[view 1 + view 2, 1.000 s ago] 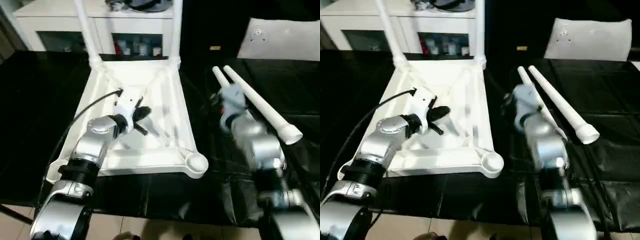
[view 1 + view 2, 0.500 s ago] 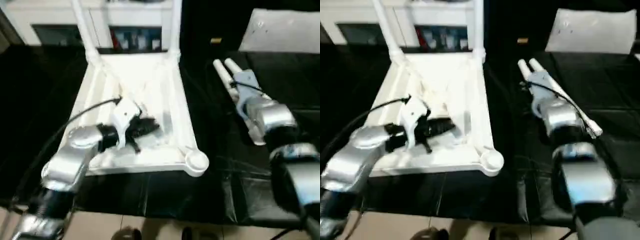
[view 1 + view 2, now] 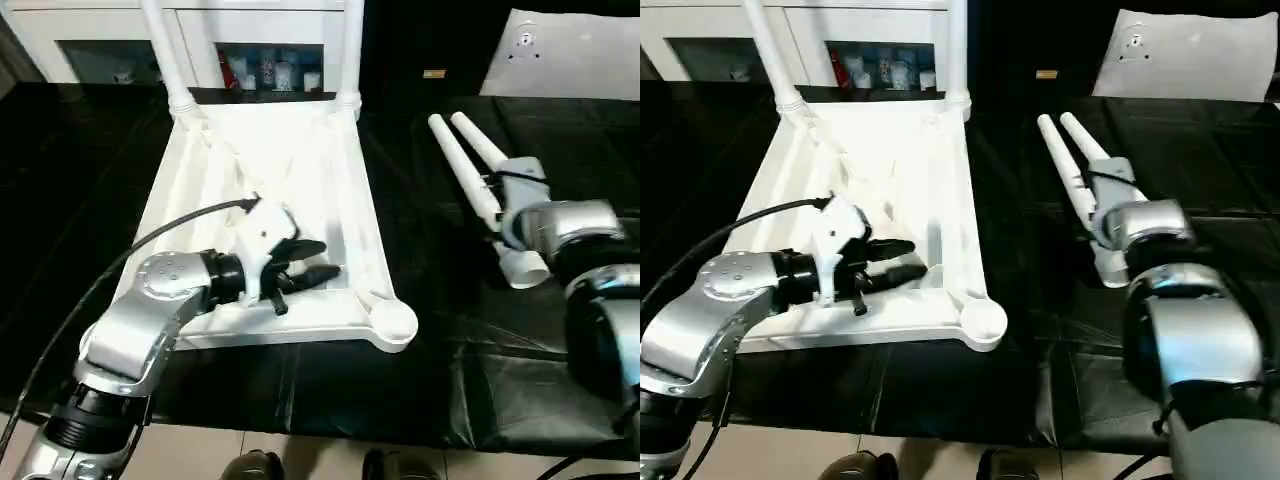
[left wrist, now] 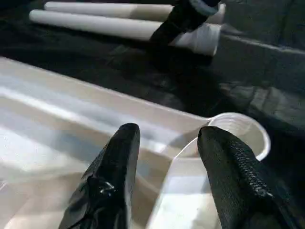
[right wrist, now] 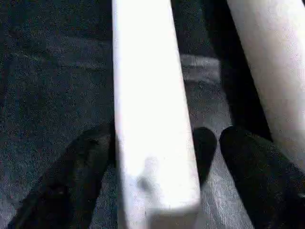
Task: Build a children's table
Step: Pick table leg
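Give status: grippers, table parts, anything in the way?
Left gripper open, empty, over tabletop near its empty corner socket. Right gripper open, straddling a loose leg. Two legs already socketed. Nothing in the way.

Light falls from above, so the white tabletop [image 3: 270, 190] blows out to near featureless glare while the black sheet [image 3: 480, 370] on the worktop stays dark, with soft sheen along its wrinkles. In the right wrist view the leg [image 5: 152, 119] is overexposed and out of focus. In the left wrist view the fingers [image 4: 114, 181] are blurred and glossy, with dull highlights.
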Motion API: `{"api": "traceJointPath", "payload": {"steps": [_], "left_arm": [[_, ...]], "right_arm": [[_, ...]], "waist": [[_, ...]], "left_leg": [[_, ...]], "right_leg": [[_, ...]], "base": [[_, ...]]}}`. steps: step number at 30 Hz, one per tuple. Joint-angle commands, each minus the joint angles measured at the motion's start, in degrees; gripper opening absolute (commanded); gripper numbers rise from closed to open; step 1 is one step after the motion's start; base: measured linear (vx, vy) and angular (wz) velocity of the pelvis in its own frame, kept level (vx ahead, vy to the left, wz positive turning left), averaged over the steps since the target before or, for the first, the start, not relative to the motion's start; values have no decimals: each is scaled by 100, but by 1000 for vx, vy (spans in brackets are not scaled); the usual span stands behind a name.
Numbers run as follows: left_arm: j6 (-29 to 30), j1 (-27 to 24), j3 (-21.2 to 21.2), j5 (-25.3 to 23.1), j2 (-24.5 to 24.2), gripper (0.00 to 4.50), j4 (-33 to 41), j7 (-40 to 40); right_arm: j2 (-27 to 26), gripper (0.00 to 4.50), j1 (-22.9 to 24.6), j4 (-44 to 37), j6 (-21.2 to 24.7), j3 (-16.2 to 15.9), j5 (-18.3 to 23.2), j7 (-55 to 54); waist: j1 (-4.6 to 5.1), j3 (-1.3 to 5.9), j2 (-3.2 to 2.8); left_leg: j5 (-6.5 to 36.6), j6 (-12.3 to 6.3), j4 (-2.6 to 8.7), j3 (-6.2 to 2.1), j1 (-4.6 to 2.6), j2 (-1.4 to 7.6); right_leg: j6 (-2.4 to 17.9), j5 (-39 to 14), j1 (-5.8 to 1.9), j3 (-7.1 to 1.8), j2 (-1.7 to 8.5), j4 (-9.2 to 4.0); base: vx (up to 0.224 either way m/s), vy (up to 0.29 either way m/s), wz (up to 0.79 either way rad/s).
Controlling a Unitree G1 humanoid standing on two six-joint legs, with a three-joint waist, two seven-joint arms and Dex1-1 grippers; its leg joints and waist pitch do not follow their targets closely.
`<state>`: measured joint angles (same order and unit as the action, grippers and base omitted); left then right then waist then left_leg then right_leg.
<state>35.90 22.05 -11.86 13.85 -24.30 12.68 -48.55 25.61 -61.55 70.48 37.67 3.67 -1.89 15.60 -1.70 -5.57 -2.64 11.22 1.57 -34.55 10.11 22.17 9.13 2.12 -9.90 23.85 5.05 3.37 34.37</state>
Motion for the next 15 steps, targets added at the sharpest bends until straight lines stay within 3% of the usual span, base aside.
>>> {"api": "traceJointPath", "payload": {"steps": [1, 3, 7, 15], "left_arm": [[87, 63, -30, 18, -75, 257, 128, -26], [105, 84, -31, 8, -77, 268, 124, -16], [144, 91, -44, 23, -95, 292, 137, 8], [223, 115, -102, 90, -70, 351, 159, 23]], "right_arm": [[42, 361, -59, 74, 236, -30, -2, 237], [80, 335, -69, 95, 324, -89, -41, 451], [120, 325, -107, 155, 340, -130, -58, 540], [128, 245, -79, 100, 350, -239, -127, 822]], "waist": [[11, 370, 30], [8, 374, 59], [4, 374, 37], [0, 396, 32]], "left_leg": [[597, -494, 319, -98, -82, 382], [581, -508, 313, -98, -69, 376], [526, -511, 312, -97, -78, 389], [508, -524, 302, -98, -76, 389]], "right_leg": [[1634, -872, -377, -333, 473, -332], [1636, -896, -389, -334, 482, -324], [1622, -909, -371, -332, 477, -334], [1658, -842, -380, -329, 481, -325]], "base": [[0, 0, 0], [0, 0, 0], [0, 0, 0], [0, 0, 0]]}}
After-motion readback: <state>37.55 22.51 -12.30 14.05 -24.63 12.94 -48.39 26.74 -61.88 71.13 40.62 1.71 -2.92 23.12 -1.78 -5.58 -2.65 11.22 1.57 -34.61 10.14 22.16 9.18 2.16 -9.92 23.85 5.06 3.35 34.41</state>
